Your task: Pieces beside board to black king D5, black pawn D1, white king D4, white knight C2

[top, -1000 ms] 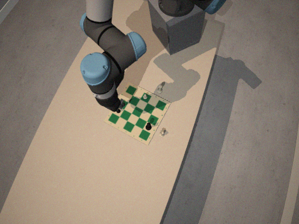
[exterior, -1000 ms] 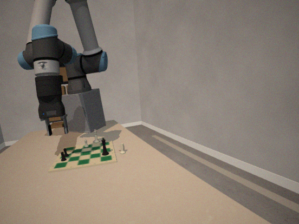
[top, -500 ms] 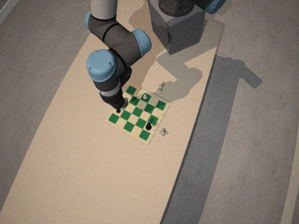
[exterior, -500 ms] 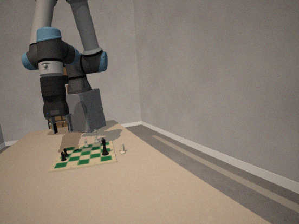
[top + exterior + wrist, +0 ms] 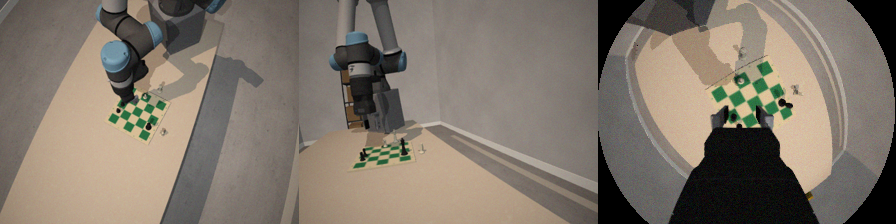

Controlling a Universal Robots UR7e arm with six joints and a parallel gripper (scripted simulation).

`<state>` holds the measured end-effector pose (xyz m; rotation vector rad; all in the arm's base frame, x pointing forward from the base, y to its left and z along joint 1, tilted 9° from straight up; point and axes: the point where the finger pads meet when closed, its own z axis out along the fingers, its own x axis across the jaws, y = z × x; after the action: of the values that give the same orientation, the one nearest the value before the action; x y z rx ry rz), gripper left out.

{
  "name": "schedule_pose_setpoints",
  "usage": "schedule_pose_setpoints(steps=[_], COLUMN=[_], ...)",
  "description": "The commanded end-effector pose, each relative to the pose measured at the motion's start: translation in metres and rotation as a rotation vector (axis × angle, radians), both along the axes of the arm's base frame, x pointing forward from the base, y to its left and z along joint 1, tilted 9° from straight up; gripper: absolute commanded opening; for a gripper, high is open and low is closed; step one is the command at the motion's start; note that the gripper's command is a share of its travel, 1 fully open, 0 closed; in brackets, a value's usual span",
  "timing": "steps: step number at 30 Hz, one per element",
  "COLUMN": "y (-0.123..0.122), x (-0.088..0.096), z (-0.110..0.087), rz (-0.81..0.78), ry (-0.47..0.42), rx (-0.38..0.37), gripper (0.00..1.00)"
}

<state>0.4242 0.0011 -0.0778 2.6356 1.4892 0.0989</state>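
The black king [image 5: 148,126] [image 5: 403,147] [image 5: 782,102] stands upright on D5 of the board [image 5: 120,128] [image 5: 366,168]. One black pawn [image 5: 118,110] [image 5: 362,156] stands on D1, another black pawn [image 5: 122,104] [image 5: 364,152] [image 5: 733,117] on C1. The white king [image 5: 160,89] [image 5: 395,137] [image 5: 742,52] stands beside the board's far edge, off the board. The white knight [image 5: 162,132] [image 5: 421,149] [image 5: 796,90] stands off the board's right edge. My gripper [image 5: 372,123] [image 5: 742,111] is open and empty, above the board's left part; in the top view it is partly hidden by the wrist.
A small white piece [image 5: 145,96] [image 5: 385,143] [image 5: 741,80] stands on A3; its kind is hard to tell. The grey robot pedestal [image 5: 184,32] [image 5: 394,111] is behind the board. The arm's shadow falls over the board's far side and the white king's surroundings.
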Motion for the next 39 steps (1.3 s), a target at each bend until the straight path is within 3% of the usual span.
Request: schedule_pose_setpoints(steps=[1,13,15,16,25,30,39], y=[0.017,0.048,0.048,0.05,0.064,0.069,0.073], x=[-0.02,-0.065,-0.065,-0.068,-0.096,-0.107,-0.117], z=[-0.001,-0.003,-0.003,-0.003,-0.002,-0.001,0.0], rz=[-0.255,-0.651,-0.651,-0.746,-1.025,-1.186,-1.321], ry=[-0.032,-0.056,-0.056,-0.065,-0.083,-0.098,-0.111], rx=[0.013,0.067,0.067,0.076,0.112,0.129,0.143], gripper=[1.0,1.0,1.0,1.0,1.0,1.0,1.0])
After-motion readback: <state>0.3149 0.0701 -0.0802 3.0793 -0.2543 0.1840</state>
